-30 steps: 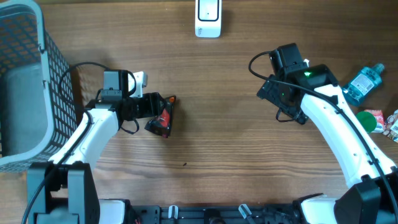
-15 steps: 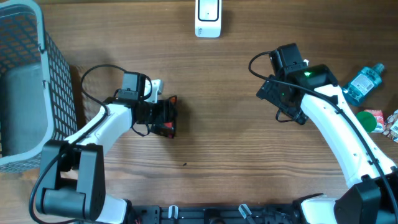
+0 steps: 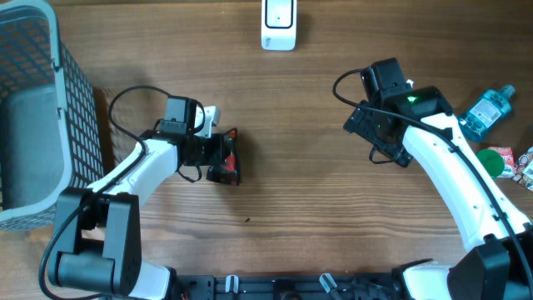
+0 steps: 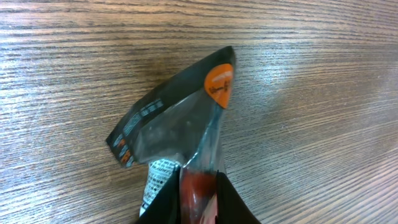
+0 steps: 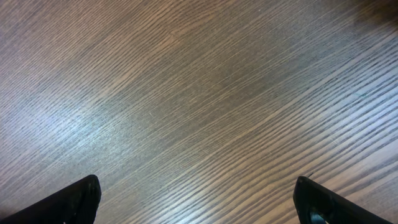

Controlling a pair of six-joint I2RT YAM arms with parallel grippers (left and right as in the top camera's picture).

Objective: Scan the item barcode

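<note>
**Left arm at the pick.** We show the left end effector clamped on one edge of the pouch, a dark foil packet with an orange tab. The pouch sits left of centre at the level of the bench, well apart from the white scanner at the far edge. We cannot tell whether it rests fully on the wood.

**Risks.** The hold takes only a thin margin of crinkled film. We judge that a lift could let the pouch slip out, or swing and fold, turning the barcode away from the scanner. We cannot tell which face carries the code. White print shows close to the fingers, so the grip itself may cover it. The glossy, creased surface could also spoil the read.

**Pose.** The left arm reaches from the near-left corner, forearm angled toward centre, wrist low and pointing right. The right arm bends up and inward, its right end effector spread wide over bare bench, holding nothing.
</note>
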